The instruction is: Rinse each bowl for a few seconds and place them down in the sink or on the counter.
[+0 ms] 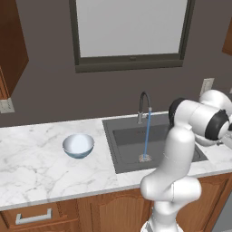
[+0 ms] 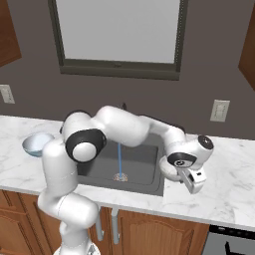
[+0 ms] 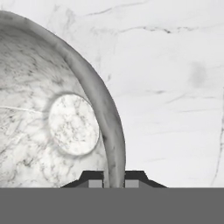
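Note:
The grey-white speckled bowl (image 3: 39,78) fills the left of the hand view, resting on the white marble counter (image 3: 175,87). Its right rim runs down between my fingertips, and my gripper (image 3: 114,180) is shut on that rim. In the right base view my gripper (image 2: 193,183) hangs low over the counter (image 2: 224,174) just right of the sink (image 2: 142,172), with the bowl partly in view just left of the hand. The light blue bowl (image 1: 78,145) sits upright on the counter left of the sink (image 1: 129,136), far from the gripper.
The gooseneck faucet (image 1: 144,105) at the back of the sink pours a thin blue stream of water (image 1: 147,136) onto the drain (image 1: 144,158). A window is set in the wall behind. A wall outlet (image 2: 219,110) is above the right counter.

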